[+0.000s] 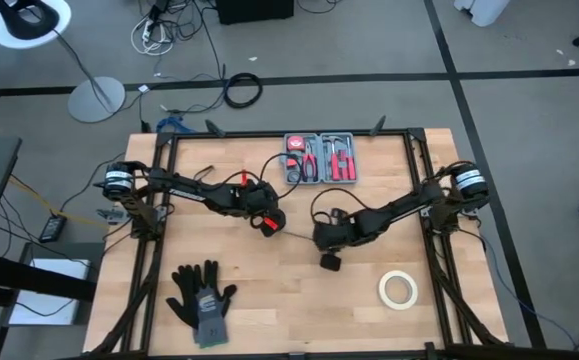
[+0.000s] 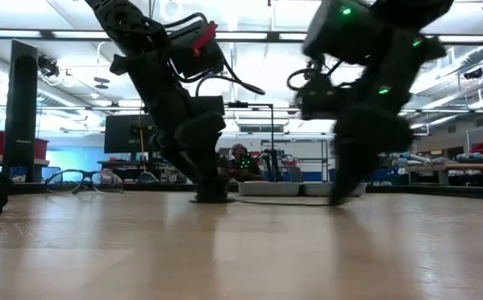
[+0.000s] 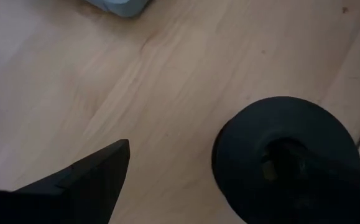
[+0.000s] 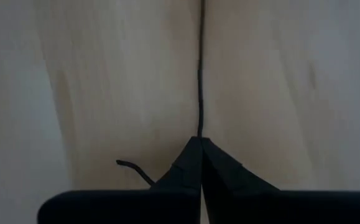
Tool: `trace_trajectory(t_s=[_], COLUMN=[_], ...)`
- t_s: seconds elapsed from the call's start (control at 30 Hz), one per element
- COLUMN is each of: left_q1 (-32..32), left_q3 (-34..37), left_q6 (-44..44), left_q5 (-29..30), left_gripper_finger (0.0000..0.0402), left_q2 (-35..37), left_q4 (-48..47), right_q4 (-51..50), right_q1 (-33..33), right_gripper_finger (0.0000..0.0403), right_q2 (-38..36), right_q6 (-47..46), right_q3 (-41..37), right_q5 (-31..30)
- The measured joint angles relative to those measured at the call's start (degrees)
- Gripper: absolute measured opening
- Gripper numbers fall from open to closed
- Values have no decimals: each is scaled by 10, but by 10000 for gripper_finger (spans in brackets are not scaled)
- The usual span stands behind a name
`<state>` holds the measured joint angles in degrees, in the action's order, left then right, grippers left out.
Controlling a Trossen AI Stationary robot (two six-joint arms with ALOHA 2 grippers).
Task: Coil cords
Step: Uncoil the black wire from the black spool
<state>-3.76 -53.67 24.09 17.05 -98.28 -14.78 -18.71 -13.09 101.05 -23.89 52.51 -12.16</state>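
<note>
The cord is a very thin black wire that runs along the wooden table and ends in a round black disc. My left gripper stands open at the table's middle, with one finger over the disc and the other over bare wood. My right gripper, a little to the right, is shut on the wire. In the high view the wire stretches between the two grippers. My left gripper has one fingertip down on the top of the disc, near its middle, coming steeply from above. The disc lies flat on the table. The other finger touches nothing. My right gripper pinches the wire between its two fingertips, pointing steeply down. The wire runs straight away from the tips along the table, and a short piece curls out to one side of them.
A grey tray of red-handled pliers sits at the far middle. Black gloves lie at the near left and a white tape roll at the near right. Black frame bars run along both table sides.
</note>
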Motion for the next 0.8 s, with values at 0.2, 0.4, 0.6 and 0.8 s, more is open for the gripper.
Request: trace_trajectory(t_s=[0.2, 0.4, 0.6, 0.8], left_q1=[0, 0, 0, 0], left_q3=[0, -2, -1, -1], left_q6=[4, 6, 6, 6], left_q5=[4, 4, 3, 4], left_gripper_finger=[392, 392, 392, 392], left_q2=[0, 2, 2, 2], left_q4=[-8, -6, -6, -9], right_q4=[-239, -466, -520, -453], right_q1=[-32, -88, -154, -191], right_gripper_finger=[1, 0, 0, 18], right_q2=[-70, -140, -219, -254], right_q6=[-79, -197, -307, -338], right_q3=[-5, -3, -3, -3], right_q5=[68, 140, 149, 34])
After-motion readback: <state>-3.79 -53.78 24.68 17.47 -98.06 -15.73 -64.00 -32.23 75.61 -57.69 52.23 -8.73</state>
